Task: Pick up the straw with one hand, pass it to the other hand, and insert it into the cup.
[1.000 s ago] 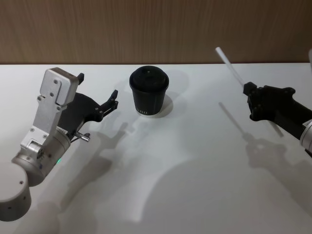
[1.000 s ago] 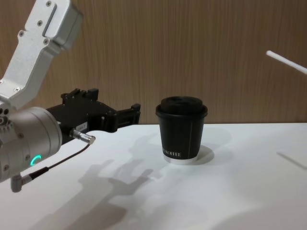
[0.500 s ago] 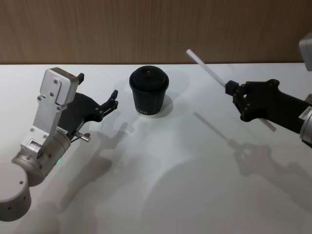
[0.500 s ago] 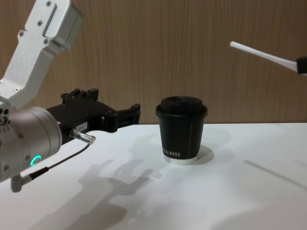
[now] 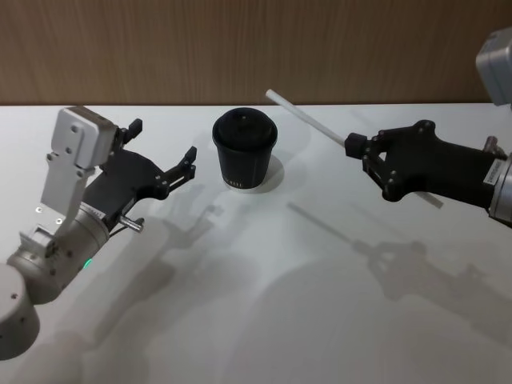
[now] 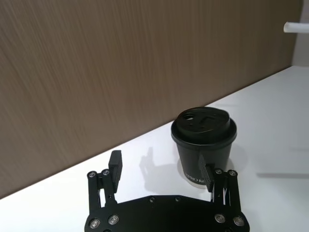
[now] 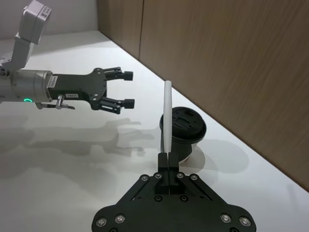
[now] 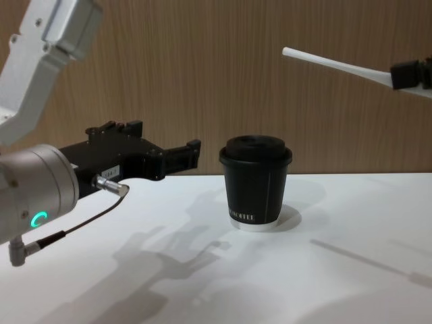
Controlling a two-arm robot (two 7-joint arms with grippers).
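Note:
The black cup (image 5: 245, 152) with its domed lid stands upright at the table's far middle. The white straw (image 5: 308, 120) hangs tilted in the air to the right of the cup and above it. My right gripper (image 5: 357, 149) is shut on the straw near its middle, and the straw's free end points toward the wall above the cup. My left gripper (image 5: 164, 142) hovers open to the left of the cup, with nothing between its fingers. The chest view has the straw (image 8: 334, 64) well above the cup (image 8: 255, 182). The right wrist view looks along the straw (image 7: 167, 116) at the cup (image 7: 190, 123).
The white table (image 5: 264, 304) carries nothing else besides the shadows of the arms. A wooden wall (image 5: 256, 48) closes the far edge right behind the cup.
My right gripper has carried the straw leftward, toward the cup. My left arm has shifted a little, and its gripper is still open beside the cup.

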